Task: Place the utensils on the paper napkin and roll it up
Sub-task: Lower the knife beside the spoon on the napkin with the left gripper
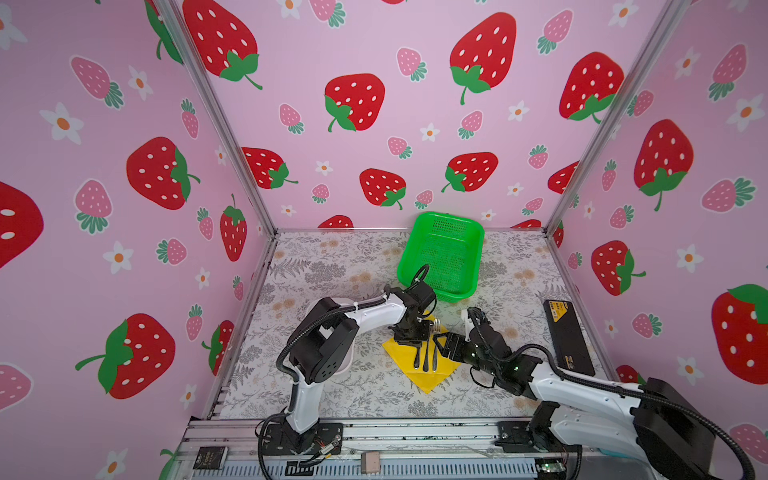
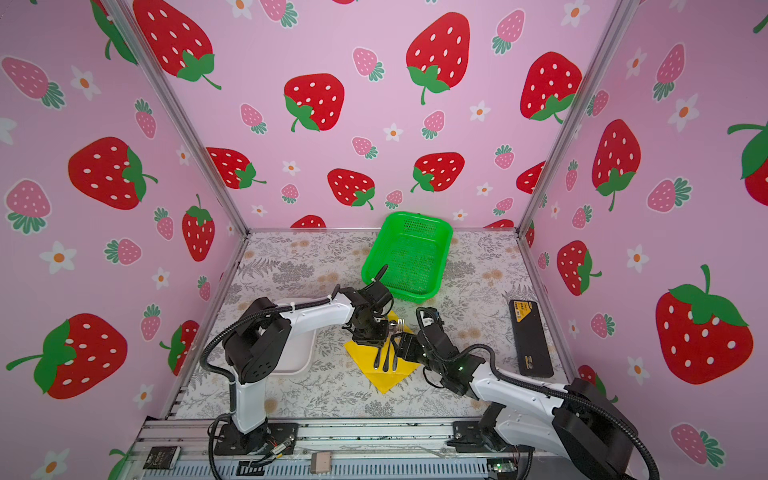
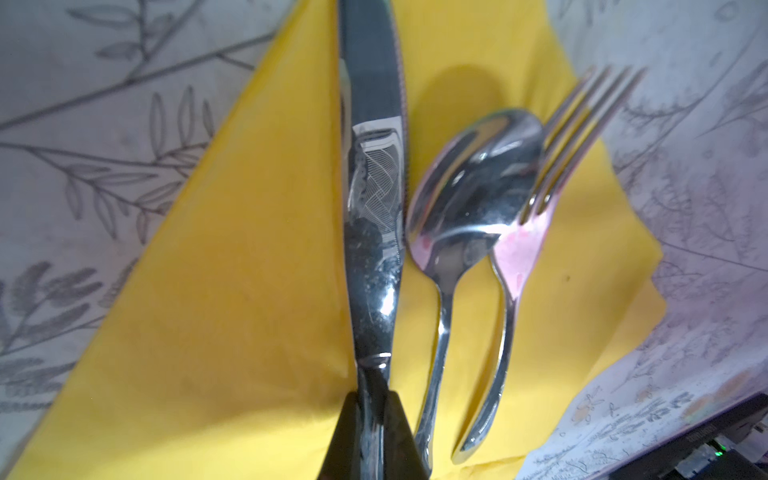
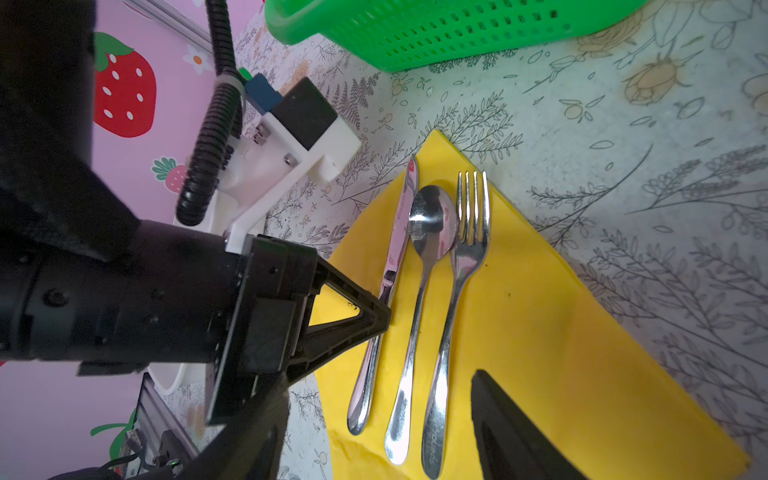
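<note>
Yellow tissue is the delicate part here. The bright yellow square paper napkin (image 4: 540, 332) lies flat on the leaf-printed table cover (image 4: 623, 124), one corner towards the robot. We judge it light, soft and easy to tear or drag, so it is best taken by a free corner or edge rather than mid-sheet.

On it, side by side and roughly parallel, lie the slim shiny steel knife (image 3: 374, 208), the steel spoon (image 3: 469, 187) in the middle, and the steel fork (image 3: 523, 245). We expect these to be stiff and slippery. They look heavy enough to pin the paper, but they may slide apart once it rolls.

Our left arm reaches in from the left with its wrist bent downward. The left gripper (image 3: 372, 411) is clamped on the knife about where blade meets handle, with the knife down at the napkin.

Our right arm comes in low from the right. The right gripper (image 1: 440, 345) hangs just beside the fork's side of the napkin, its jaws apart and holding nothing.
</note>
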### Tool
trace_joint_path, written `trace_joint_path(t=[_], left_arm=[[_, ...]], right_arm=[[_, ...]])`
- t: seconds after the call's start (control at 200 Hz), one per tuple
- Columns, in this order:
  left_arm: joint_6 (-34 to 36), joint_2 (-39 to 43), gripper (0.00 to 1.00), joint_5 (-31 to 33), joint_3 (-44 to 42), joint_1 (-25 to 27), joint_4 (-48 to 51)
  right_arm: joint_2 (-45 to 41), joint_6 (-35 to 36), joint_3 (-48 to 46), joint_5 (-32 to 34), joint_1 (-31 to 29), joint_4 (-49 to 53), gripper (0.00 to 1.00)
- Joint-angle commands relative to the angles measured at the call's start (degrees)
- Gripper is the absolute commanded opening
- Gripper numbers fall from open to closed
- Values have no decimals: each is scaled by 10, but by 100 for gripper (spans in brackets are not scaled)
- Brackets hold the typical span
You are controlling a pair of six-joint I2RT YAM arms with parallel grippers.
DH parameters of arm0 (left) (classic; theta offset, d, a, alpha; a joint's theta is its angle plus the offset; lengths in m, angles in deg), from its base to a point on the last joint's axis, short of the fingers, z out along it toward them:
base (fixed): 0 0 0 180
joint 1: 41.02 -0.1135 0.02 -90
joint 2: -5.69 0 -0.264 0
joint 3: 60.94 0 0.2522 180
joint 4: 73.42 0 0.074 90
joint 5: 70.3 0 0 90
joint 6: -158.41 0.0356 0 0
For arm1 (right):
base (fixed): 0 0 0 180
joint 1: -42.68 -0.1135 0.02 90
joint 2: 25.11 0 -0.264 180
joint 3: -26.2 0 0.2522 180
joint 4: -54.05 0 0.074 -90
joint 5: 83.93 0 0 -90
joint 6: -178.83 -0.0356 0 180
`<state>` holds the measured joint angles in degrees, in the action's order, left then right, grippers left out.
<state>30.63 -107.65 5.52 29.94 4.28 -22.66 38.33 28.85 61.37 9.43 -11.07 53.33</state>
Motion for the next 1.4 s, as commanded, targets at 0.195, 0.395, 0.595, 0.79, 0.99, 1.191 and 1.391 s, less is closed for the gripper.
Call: trace_joint_path(t=[0.195,0.395,0.595,0.79,0.99,1.191,1.391], left_arm=[[-5,-3,14,-7,12,4,-1],[-10,0,17,-4,9,4,1],[-13,2,16,-2,7,4,1],[-13,20,17,6,1,6,-2],[-13,77,26,26,-27,5,-24],[-13,130,26,41,-63,4,-41],[-19,219,27,59,-132,4,-83]], right_arm=[[2,-5,-1,-1,2,1,71],[1,-6,-2,-2,2,0,71],[0,-6,-2,-2,2,2,71],[-2,-7,-1,-1,2,2,71],[-9,-7,3,3,2,12,71],[-26,0,16,13,2,43,71],[-58,51,32,15,2,71,71]])
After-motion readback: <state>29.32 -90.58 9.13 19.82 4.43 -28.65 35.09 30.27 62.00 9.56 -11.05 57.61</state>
